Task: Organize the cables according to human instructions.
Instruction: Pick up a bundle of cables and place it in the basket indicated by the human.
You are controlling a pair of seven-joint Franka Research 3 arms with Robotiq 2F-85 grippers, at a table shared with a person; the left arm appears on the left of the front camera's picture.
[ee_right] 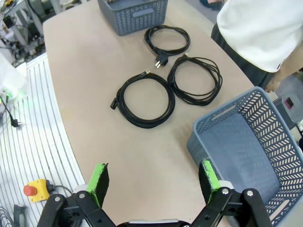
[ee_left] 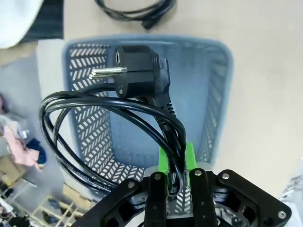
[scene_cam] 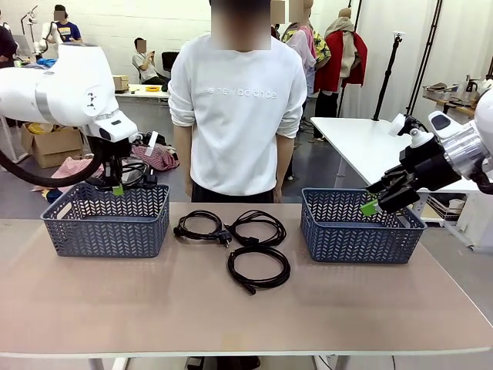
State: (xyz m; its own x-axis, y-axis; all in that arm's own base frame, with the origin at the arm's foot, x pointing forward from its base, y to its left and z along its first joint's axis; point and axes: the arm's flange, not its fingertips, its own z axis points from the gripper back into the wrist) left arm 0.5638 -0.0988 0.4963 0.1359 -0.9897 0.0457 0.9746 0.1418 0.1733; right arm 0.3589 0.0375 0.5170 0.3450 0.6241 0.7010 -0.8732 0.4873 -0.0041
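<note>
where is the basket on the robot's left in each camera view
Front view: the left basket sits at picture left, under the left claw.
Left wrist view: middle of the picture, open top facing the camera, beneath the held cable.
Right wrist view: top edge, near centre, far from the camera.
Shared landmark: the neighbouring cable coiled beside it.

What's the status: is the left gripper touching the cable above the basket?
Touching. The left wrist view shows strands of the cable pinched between the green pads of the left gripper, above the basket.
</note>
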